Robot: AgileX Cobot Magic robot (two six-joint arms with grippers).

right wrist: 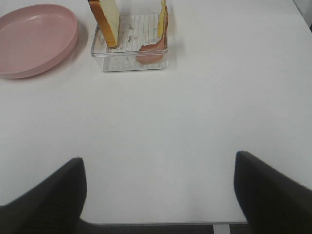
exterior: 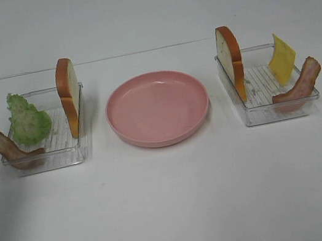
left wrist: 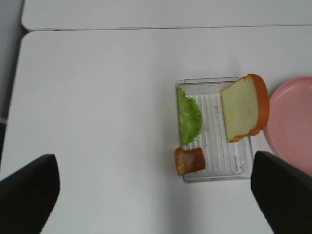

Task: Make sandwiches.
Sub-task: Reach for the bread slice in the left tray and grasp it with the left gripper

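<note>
**Left gripper** (left wrist: pixel 153 163): two dark fingers (left wrist: pixel 29 195) spread wide, gripping nothing. It hangs above the white table (left wrist: pixel 97 97), apart from the food.

**Right gripper** (right wrist: pixel 157 161): dark fingers (right wrist: pixel 273 190) also held apart, gripping nothing. It hangs over bare tabletop, well short of the tray on its side.

**Left clear ribbed plastic tray** (exterior: pixel 49 160): on the table's left side. It holds three sandwich parts, unstacked.
- Left white bread slice with orange-brown crust (exterior: pixel 69 96), upright on edge along the wall nearest the plate.
- Ruffled green lettuce leaf (exterior: pixel 28 119), propped at the far outer corner.
- Left reddish-brown bacon strip (exterior: pixel 10 150), draped over the near outer corner, one end raised outside the rim.

**Round pink plastic plate** (exterior: pixel 157 107): middle of the table, between the two trays, near both and touching neither.

**Right clear ribbed plastic tray** (exterior: pixel 260 114): on the table's right side. It holds three more parts, unstacked.
- Right white bread slice with orange-brown crust (exterior: pixel 231 61), upright on edge along the wall nearest the plate.
- Yellow cheese square (exterior: pixel 281 58), tilted against the far outer wall.
- Right reddish-brown bacon strip (exterior: pixel 300 84), lying at the near outer corner, its far end curling up above the rim.
</note>
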